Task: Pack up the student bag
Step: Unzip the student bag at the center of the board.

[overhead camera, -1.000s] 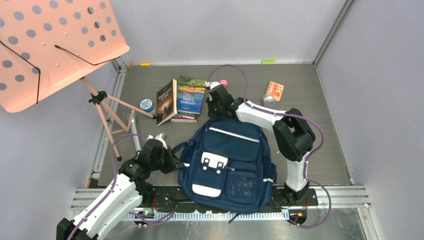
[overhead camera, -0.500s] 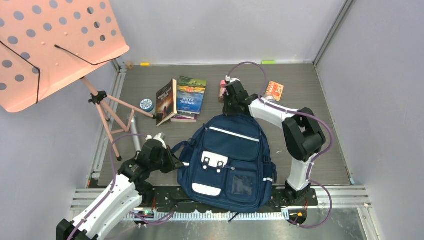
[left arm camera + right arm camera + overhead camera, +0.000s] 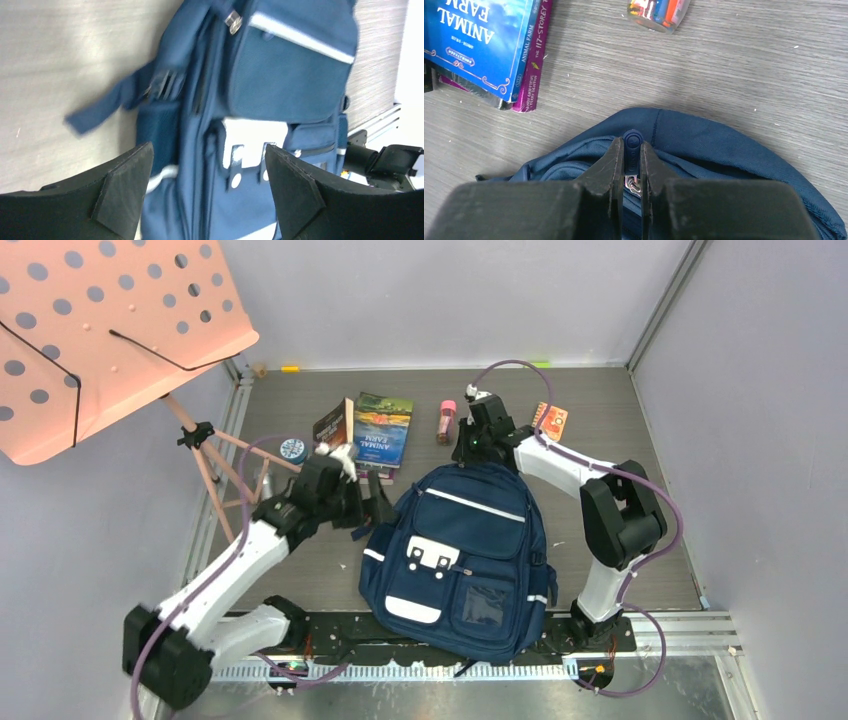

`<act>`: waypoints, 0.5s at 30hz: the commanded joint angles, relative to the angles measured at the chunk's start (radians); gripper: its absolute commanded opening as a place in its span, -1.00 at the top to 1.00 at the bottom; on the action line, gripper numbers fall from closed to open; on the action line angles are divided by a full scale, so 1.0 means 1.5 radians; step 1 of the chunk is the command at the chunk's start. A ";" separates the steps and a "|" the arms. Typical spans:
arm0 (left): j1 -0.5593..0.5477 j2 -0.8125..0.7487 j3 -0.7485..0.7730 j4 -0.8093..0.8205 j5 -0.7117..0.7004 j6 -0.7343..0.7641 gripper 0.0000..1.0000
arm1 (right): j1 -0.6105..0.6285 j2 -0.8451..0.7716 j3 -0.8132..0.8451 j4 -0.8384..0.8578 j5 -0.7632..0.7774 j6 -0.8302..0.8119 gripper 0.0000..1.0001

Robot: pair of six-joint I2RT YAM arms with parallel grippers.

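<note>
The student bag (image 3: 460, 560), a navy backpack with white trim, lies flat in the middle of the table with its front pocket up. My right gripper (image 3: 472, 448) is at the bag's top edge. In the right wrist view it (image 3: 632, 156) is shut on the blue zipper pull (image 3: 632, 140), with a metal slider showing just below the fingertips. My left gripper (image 3: 378, 502) hovers open by the bag's upper left corner. In the left wrist view its fingers (image 3: 122, 192) stand wide apart with nothing between them, above the bag's (image 3: 290, 75) left side and a loose strap (image 3: 105, 107).
A stack of books (image 3: 380, 430) lies behind the bag, a second book (image 3: 333, 425) leaning beside it. A tape roll (image 3: 293, 450), a pink tube (image 3: 446, 420) and an orange notebook (image 3: 550, 420) lie near the back. A pink music stand (image 3: 110, 330) on a tripod (image 3: 215, 465) fills the left.
My left gripper has opened, let go of the bag's left side and moved up toward the books. My right gripper has travelled right along the bag's top, still pinching the zipper pull.
</note>
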 commanded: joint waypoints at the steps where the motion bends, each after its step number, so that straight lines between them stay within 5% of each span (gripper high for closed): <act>1: -0.002 0.145 0.096 0.163 0.088 0.105 -0.67 | 0.003 -0.052 0.002 0.037 -0.041 0.013 0.99; 7: -0.008 0.309 0.186 0.274 0.115 0.231 -0.54 | 0.003 -0.061 0.002 0.030 -0.055 0.014 0.99; 15: -0.012 0.466 0.223 0.363 0.158 0.258 -0.48 | 0.002 -0.061 0.021 0.003 -0.055 0.005 0.99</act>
